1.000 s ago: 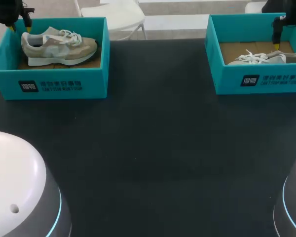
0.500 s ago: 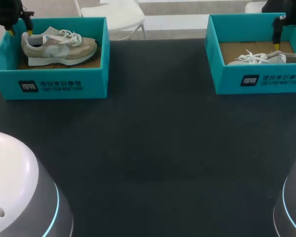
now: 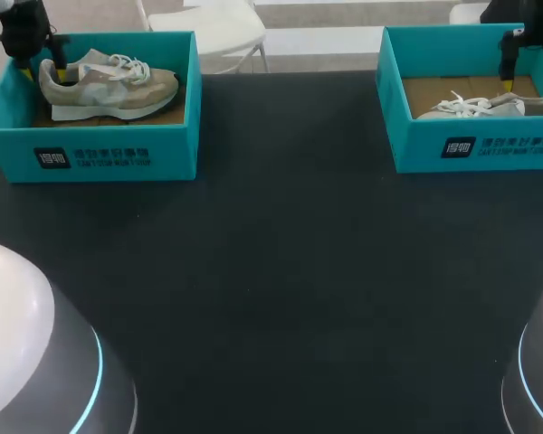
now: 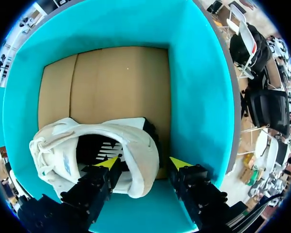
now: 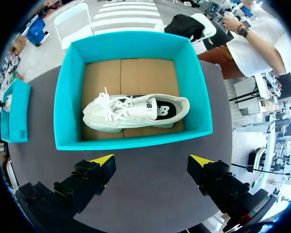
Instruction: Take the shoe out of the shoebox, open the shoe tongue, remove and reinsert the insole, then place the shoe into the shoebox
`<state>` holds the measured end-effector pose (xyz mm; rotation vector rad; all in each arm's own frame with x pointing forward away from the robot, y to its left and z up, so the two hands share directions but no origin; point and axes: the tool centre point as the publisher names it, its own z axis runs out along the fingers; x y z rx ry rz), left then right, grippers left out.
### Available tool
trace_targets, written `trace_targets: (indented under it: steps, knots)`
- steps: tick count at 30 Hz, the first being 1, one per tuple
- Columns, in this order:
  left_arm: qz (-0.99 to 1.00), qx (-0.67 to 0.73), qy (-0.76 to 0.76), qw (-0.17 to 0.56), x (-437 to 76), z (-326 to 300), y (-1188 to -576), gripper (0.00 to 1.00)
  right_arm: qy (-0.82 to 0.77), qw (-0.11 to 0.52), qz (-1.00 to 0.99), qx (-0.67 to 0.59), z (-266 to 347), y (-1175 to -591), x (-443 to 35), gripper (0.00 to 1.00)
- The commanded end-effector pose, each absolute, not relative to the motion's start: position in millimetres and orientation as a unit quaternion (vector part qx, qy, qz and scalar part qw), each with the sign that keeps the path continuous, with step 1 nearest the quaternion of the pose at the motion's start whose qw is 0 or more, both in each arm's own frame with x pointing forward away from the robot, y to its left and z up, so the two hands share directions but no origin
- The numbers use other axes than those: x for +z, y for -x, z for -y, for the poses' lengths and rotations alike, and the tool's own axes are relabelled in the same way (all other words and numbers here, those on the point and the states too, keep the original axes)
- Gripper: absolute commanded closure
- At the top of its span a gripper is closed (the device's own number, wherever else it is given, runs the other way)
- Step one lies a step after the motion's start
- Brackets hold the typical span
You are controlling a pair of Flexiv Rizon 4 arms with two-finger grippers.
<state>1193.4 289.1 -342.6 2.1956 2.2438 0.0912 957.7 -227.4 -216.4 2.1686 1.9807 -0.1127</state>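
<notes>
A beige and white shoe (image 3: 109,80) stands on its sole in the left teal shoebox (image 3: 118,154). My left gripper (image 3: 43,72) is down at its heel. In the left wrist view the left gripper (image 4: 144,163) stands open astride the heel of the shoe (image 4: 131,145): one tip is inside the shoe's opening, the other outside it, near the box wall (image 4: 199,97). A white shoe (image 3: 475,106) lies in the right teal shoebox (image 3: 489,145). My right gripper (image 3: 507,81) hangs open above that box. From the right wrist, box (image 5: 131,141) and shoe (image 5: 136,111) lie ahead of the right gripper (image 5: 153,162).
The dark table (image 3: 281,271) stretches between the two boxes and toward the front. Both boxes sit at the far edge, one in each corner. Brown cardboard (image 4: 111,82) lines the left box's floor.
My left gripper has shifted right and down from the box's left wall onto the shoe's heel, one tip now inside the opening. The right arm has not moved.
</notes>
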Motion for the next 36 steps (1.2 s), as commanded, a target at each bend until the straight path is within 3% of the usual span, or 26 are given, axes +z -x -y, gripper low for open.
trace_targets:
  steps: [1, 7, 9, 15, 20, 24, 36]
  knots:
    - [-0.714, 0.012, -0.7, -0.011, -356, -295, -1207, 0.4, -0.734, 0.102, -0.67, -0.037, 227, -957, -217, 0.0]
    - [-0.716, 0.009, -0.698, -0.016, -364, -295, -1206, 0.42, -0.734, 0.102, -0.67, -0.037, 227, -957, -217, 0.0]
    - [-0.715, 0.008, -0.698, -0.02, -365, -296, -1205, 0.49, -0.734, 0.102, -0.67, -0.037, 227, -957, -217, 0.0]
    - [-0.714, 0.01, -0.699, -0.041, -371, -299, -1203, 0.59, -0.734, 0.102, -0.67, -0.037, 227, -957, -217, 0.0]
    - [-0.701, 0.021, -0.711, -0.055, -362, -302, -1200, 1.0, -0.734, 0.102, -0.67, -0.037, 227, -957, -217, 0.0]
    - [-0.681, 0.032, -0.729, -0.06, -349, -307, -1200, 1.0, -0.734, 0.102, -0.67, -0.037, 227, -957, -217, 0.0]
    - [-0.618, 0.015, -0.784, -0.057, -249, -306, -1176, 1.0, -0.734, 0.102, -0.67, -0.037, 227, -957, -217, 0.0]
